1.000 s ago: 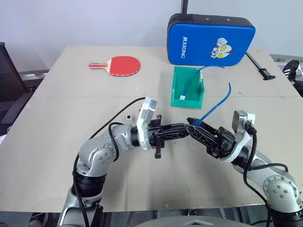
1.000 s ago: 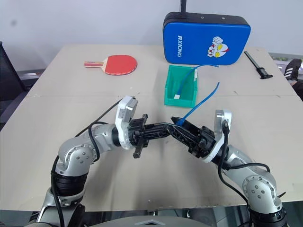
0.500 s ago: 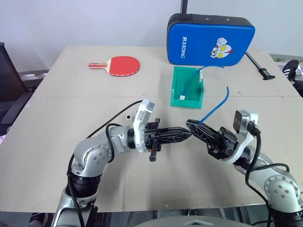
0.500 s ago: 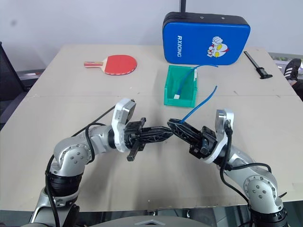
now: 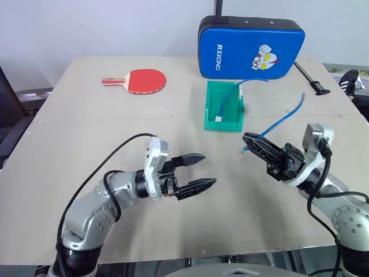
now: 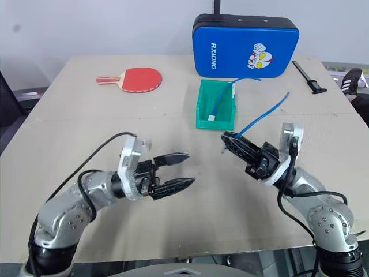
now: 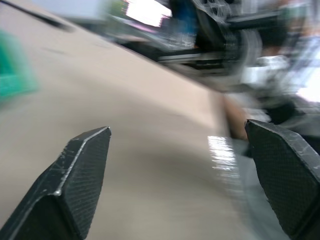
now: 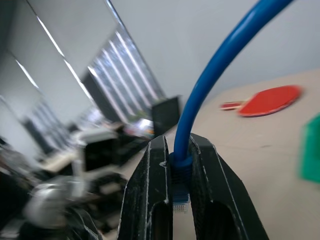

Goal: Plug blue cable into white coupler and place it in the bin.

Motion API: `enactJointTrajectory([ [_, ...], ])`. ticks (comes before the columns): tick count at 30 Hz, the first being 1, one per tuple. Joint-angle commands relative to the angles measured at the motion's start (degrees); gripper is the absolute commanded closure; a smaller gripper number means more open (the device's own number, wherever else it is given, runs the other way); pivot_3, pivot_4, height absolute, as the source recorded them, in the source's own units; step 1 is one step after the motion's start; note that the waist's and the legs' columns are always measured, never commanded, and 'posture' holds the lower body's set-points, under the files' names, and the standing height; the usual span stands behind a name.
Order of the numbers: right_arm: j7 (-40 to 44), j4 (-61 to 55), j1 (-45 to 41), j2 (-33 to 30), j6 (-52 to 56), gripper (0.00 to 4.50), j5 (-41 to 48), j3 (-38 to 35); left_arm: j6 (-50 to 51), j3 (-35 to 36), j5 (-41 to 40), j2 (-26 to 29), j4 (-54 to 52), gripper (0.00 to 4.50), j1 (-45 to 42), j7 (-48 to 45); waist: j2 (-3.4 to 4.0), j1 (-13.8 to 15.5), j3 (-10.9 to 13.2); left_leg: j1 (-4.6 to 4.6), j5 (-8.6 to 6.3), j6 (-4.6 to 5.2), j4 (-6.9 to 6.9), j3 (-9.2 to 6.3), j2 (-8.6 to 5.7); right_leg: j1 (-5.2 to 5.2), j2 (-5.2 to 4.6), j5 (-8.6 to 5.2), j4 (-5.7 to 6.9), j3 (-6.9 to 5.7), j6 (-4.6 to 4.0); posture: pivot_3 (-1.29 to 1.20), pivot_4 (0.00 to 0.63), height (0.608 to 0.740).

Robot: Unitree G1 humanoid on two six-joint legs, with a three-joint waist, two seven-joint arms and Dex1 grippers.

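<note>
**While the claws are being drawn apart**

While the left claw [image 5: 199, 171], now spread wide and empty, is being pulled away, the blue cable [image 5: 281, 120] is being kept clenched by its plug in the right claw [image 5: 248, 139] above the table [image 5: 69, 133]. No white coupler is being made out there, so plugging is judged undone. Beyond, the bin [image 5: 211, 109] is already holding another cable.

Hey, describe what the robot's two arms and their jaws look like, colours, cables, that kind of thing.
Both arms have rounded silver-grey metal joint housings with black segments between, and black cables looping loosely alongside. Each wrist carries a white block-shaped housing. The left gripper and right gripper each end in two black, tapering, pointed jaws; up close they show a fine cross-hatched texture.
</note>
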Motion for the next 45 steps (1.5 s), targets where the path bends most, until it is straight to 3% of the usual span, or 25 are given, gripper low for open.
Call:
enactJointTrajectory([
  [1, 6.40, -0.39, 0.10, -0.95, -6.41, 4.50, -7.73, 0.86, -9.85, -0.05, 14.08, -2.89, -3.12, 0.08, 6.86, 10.71, 0.00, 0.03, 0.00, 0.00, 0.00, 0.00, -0.01, -0.01, 0.00, 0.00, 0.00, 0.00, 0.00, 0.00, 0.00, 0.00, 0.150, 0.663],
  [4, 9.55, 0.77, 0.04, -1.75, -9.37, 4.50, -12.61, 2.02, -13.06, 1.61, 20.88, -8.65, -2.13, 0.08, 13.12, 20.77, -0.05, 0.11, 0.02, -0.04, -0.03, 0.05, -0.02, -0.01, 0.03, -0.04, -0.02, 0.00, -0.02, -0.01, 0.00, 0.00, 0.150, 0.663],
  [7, 10.14, 1.67, -0.69, -1.19, -9.72, 4.50, -13.11, 2.02, -16.89, 1.82, 25.35, -10.99, 0.48, 0.08, 14.71, 24.65, -0.06, 0.49, 0.01, -0.08, -0.08, 0.13, 0.00, -0.09, 0.04, -0.05, -0.05, 0.00, 0.00, -0.08, 0.00, 0.00, 0.150, 0.663],
  [14, 11.83, 2.29, -2.91, -1.27, -9.02, 4.50, -13.52, 2.13, -19.48, -1.11, 38.02, -14.43, 15.13, 0.08, 5.00, 35.94, -0.06, 0.87, 0.00, -0.09, -0.18, 0.31, 0.01, -0.05, 0.03, -0.14, -0.03, -0.01, 0.13, -0.21, -0.01, 0.00, 0.150, 0.663],
  [25, 9.97, 1.46, -3.26, -0.48, -8.32, 4.50, -12.79, 1.11, -18.30, -0.48, 38.03, -18.70, 25.69, 0.08, -3.70, 39.21, -0.13, 1.36, -0.03, -0.14, -0.06, 0.10, 0.03, -0.01, 0.03, -0.16, -0.08, 0.01, 0.17, -0.29, 0.01, 0.00, 0.150, 0.663],
  [26, 9.88, 1.50, -3.23, -0.51, -8.37, 4.50, -12.84, 0.97, -18.06, -0.46, 38.12, -18.77, 25.78, 0.60, -3.58, 39.36, -0.12, 1.34, -0.03, -0.13, -0.06, 0.10, 0.04, -0.02, 0.03, -0.16, -0.08, 0.01, 0.19, -0.29, 0.00, 0.00, 0.150, 0.663],
  [27, 9.78, 1.54, -3.22, -0.51, -8.45, 4.50, -12.89, 0.84, -17.76, -0.43, 38.23, -18.84, 25.95, 0.81, -3.40, 39.53, -0.11, 1.34, -0.04, -0.12, -0.07, 0.11, 0.04, -0.02, 0.04, -0.16, -0.08, 0.01, 0.20, -0.28, 0.00, 0.00, 0.150, 0.663],
  [33, 9.17, 1.70, -3.22, -0.20, -8.81, 4.50, -13.13, 0.69, -14.53, 1.24, 37.08, -20.13, 27.69, 3.87, -3.41, 41.06, 0.10, 1.34, -0.21, -0.08, -0.06, 0.10, 0.05, -0.02, 0.04, -0.15, -0.08, 0.01, 0.24, -0.27, 0.00, 0.00, 0.150, 0.663],
  [34, 9.08, 1.72, -3.33, -0.16, -8.87, 4.50, -13.20, 0.76, -14.34, 1.36, 36.82, -20.16, 27.82, 4.21, -3.49, 40.98, 0.11, 1.34, -0.24, -0.07, -0.06, 0.10, 0.05, -0.01, 0.04, -0.15, -0.08, 0.01, 0.25, -0.26, 0.00, 0.00, 0.150, 0.663],
  [38, 8.35, 2.14, -4.69, 0.11, -8.78, 4.50, -13.37, 0.96, -16.40, 0.29, 34.68, -19.11, 28.52, 4.21, -4.46, 36.87, 0.15, 1.34, -0.31, -0.05, -0.06, 0.11, 0.05, -0.02, 0.04, -0.14, -0.07, 0.01, 0.27, -0.27, 0.00, 0.00, 0.150, 0.663],
  [45, 4.40, 3.98, -9.65, 3.00, -8.34, 4.50, -17.82, 4.86, -25.47, -6.60, 23.58, -14.80, 30.73, 4.21, -10.30, 12.04, 0.17, 1.42, -0.28, -0.26, -0.06, 0.09, 0.17, -0.05, 0.04, -0.20, -0.08, 0.00, 0.22, -0.36, -0.01, 0.00, 0.150, 0.663],
])
